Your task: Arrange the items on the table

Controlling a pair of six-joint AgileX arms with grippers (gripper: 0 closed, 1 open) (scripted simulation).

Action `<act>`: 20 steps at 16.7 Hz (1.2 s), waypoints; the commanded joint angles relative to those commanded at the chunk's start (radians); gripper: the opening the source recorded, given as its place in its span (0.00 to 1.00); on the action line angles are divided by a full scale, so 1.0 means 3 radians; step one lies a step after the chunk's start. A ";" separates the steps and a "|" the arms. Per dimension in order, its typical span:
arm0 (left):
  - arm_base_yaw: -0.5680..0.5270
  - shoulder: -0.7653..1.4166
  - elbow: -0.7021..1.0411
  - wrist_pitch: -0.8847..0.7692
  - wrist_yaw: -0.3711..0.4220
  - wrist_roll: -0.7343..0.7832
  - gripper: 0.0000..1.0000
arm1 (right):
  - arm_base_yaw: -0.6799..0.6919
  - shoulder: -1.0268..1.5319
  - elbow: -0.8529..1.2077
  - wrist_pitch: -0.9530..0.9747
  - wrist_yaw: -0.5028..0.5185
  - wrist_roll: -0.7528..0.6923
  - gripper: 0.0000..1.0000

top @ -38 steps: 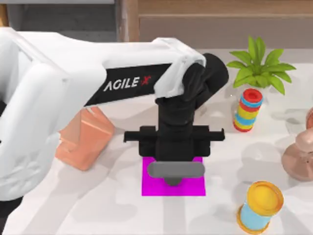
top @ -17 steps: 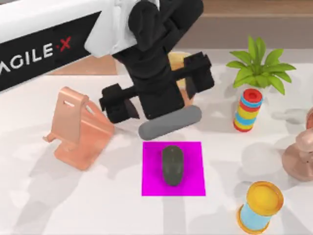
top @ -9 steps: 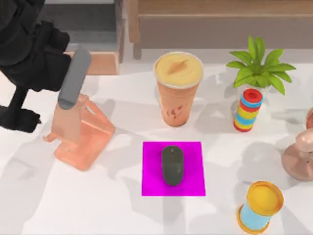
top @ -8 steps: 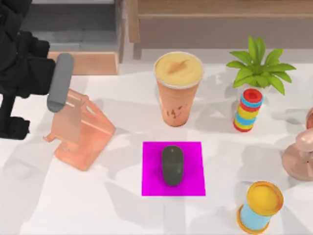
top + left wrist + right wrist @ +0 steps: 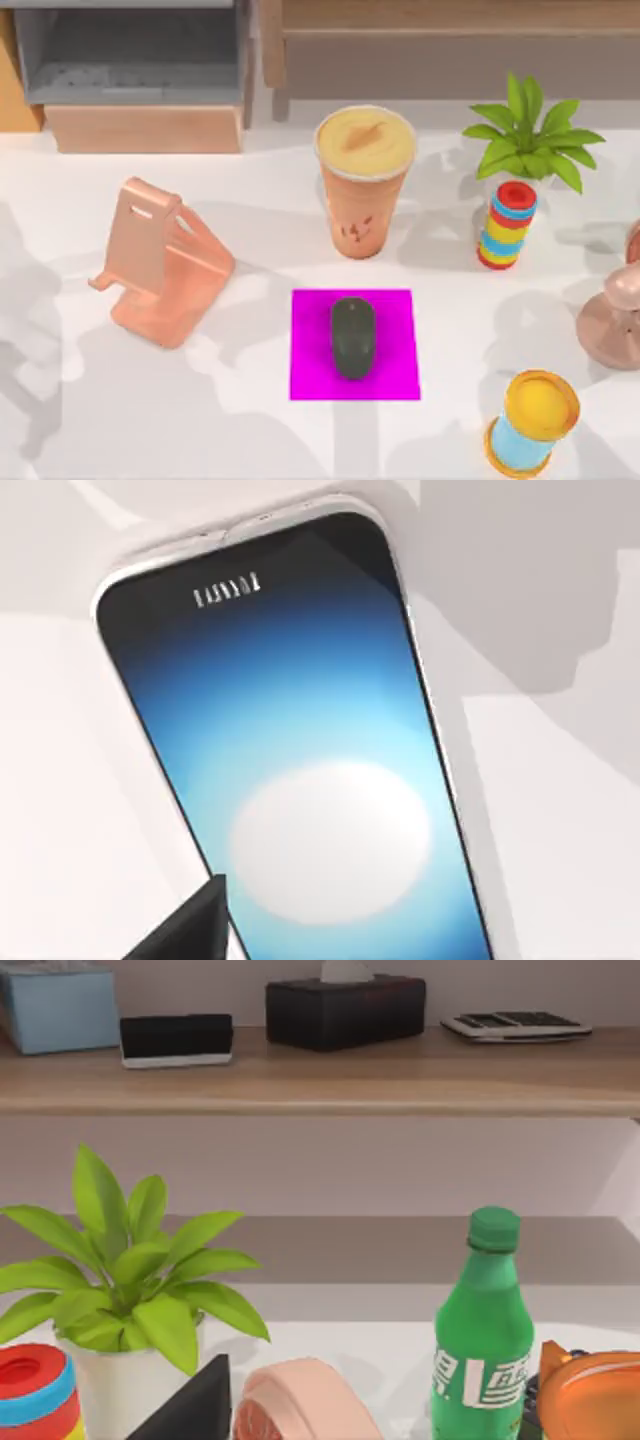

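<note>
The left gripper hangs just over the phone, which lies flat on the table. I see one dark fingertip near the phone's edge, so I cannot tell if the jaws are open or shut. Small white letters sit at the phone's top, too tiny to read.

The mouse already rests on the pink pad. The cup stands behind it. I think the phone is next: grab it by its sides and lift. A green bottle has white writing I cannot read.
</note>
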 joint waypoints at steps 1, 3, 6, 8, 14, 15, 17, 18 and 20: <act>0.0145 -0.0006 -0.0049 0.0064 0.0009 -0.0132 1.00 | 0.0000 0.0000 0.0000 0.0000 0.0000 0.0000 1.00; 0.0366 -0.0013 -0.0107 0.0187 0.0020 -0.0327 1.00 | 0.0000 0.0000 0.0000 0.0000 0.0000 0.0000 1.00; 0.0505 -0.0011 -0.0129 0.0286 0.0024 -0.0441 1.00 | 0.0000 0.0000 0.0000 0.0000 0.0000 0.0000 1.00; 0.0505 -0.0011 -0.0129 0.0286 0.0024 -0.0441 1.00 | 0.0000 0.0000 0.0000 0.0000 0.0000 0.0000 1.00; 0.0503 0.0114 -0.0261 0.0530 0.0024 -0.0443 1.00 | 0.0000 0.0000 0.0000 0.0000 0.0000 0.0000 1.00; 0.0505 0.0179 -0.0331 0.0679 0.0024 -0.0440 1.00 | 0.0000 0.0000 0.0000 0.0000 0.0000 0.0000 1.00; 0.0507 0.0318 -0.0483 0.1010 0.0024 -0.0434 1.00 | 0.0000 0.0000 0.0000 0.0000 0.0000 0.0000 1.00; 0.0509 0.0381 -0.0551 0.1136 0.0024 -0.0432 1.00 | 0.0000 0.0000 0.0000 0.0000 0.0000 0.0000 1.00; 0.0512 0.0468 -0.0640 0.1284 0.0025 -0.0426 1.00 | 0.0000 0.0000 0.0000 0.0000 0.0000 0.0000 1.00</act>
